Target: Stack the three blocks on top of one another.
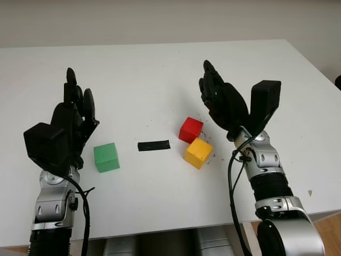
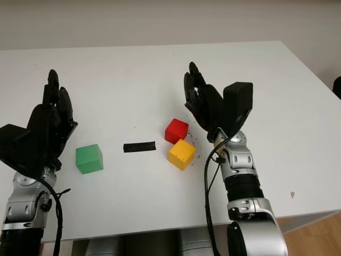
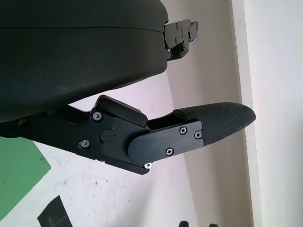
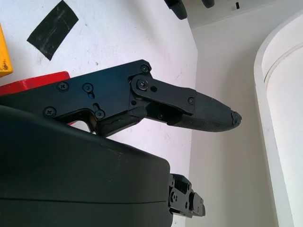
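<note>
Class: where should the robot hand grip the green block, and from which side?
Grip the green block by two opposite vertical faces, coming from above with the open left robot hand beside it. It sits flat and alone, so all its sides are free.

Lighting: bright, even and diffuse from where I sit; the white worktop (image 1: 160, 69) reads clean, without glare. Shadows: soft and short, one thin dark edge under the green block (image 1: 106, 157), another under the yellow block (image 1: 198, 153) and the red block (image 1: 191, 129). Focus: head views sharp across the surface. Wrist views: the black shell of the left hand (image 3: 80, 52) sits close and dark, little detail; the wall behind looks slightly soft.
</note>
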Controlling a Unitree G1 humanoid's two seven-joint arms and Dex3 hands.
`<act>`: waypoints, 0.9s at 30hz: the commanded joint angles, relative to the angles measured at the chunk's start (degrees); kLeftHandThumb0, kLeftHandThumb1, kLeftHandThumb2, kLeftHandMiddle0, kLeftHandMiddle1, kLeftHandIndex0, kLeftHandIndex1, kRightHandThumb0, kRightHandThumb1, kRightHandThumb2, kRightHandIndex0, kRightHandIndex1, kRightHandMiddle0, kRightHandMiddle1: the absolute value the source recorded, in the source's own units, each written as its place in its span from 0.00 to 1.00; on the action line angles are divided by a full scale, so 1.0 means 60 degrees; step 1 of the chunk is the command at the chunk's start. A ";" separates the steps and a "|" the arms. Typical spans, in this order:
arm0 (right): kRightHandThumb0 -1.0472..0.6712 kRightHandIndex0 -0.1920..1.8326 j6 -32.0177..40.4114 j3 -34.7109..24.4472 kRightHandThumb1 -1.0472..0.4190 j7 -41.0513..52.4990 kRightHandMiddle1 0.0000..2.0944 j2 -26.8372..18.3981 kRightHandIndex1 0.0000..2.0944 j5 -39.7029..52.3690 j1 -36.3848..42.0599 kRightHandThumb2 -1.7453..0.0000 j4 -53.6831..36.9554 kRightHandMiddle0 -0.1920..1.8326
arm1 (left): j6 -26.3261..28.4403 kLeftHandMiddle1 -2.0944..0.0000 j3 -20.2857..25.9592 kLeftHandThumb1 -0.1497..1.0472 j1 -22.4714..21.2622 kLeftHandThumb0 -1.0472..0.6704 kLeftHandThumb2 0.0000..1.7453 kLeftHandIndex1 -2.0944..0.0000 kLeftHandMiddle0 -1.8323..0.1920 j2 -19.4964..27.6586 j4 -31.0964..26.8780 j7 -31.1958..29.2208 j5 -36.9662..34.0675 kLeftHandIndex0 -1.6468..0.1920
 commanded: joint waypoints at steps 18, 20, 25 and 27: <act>0.23 0.09 -0.1299 -0.0141 0.00 0.1099 0.05 -0.1251 0.05 -0.0298 -0.1487 0.85 0.1493 0.09 | 0.0138 1.00 -0.0002 1.00 -0.0006 0.13 0.41 1.00 1.00 0.0071 -0.0207 -0.0042 -0.0001 1.00; 0.26 0.16 -0.2177 0.0184 0.02 0.1358 0.08 -0.1744 0.07 -0.0908 -0.1919 0.94 0.2013 0.15 | 0.0099 1.00 -0.0015 1.00 -0.0004 0.13 0.41 1.00 1.00 0.0100 -0.0182 -0.0064 0.0036 1.00; 0.36 0.23 -0.3932 0.0864 0.12 0.2671 0.16 -0.2801 0.09 -0.1917 -0.3257 0.98 0.3337 0.20 | 0.0084 1.00 -0.0022 1.00 -0.0008 0.13 0.41 1.00 1.00 0.0143 -0.0165 -0.0088 0.0079 1.00; 0.39 0.26 -0.4309 0.1177 0.16 0.2964 0.27 -0.3110 0.11 -0.2352 -0.3711 0.97 0.3611 0.17 | 0.0192 1.00 -0.0016 1.00 -0.0021 0.12 0.41 1.00 1.00 0.0156 -0.0209 -0.0113 0.0052 1.00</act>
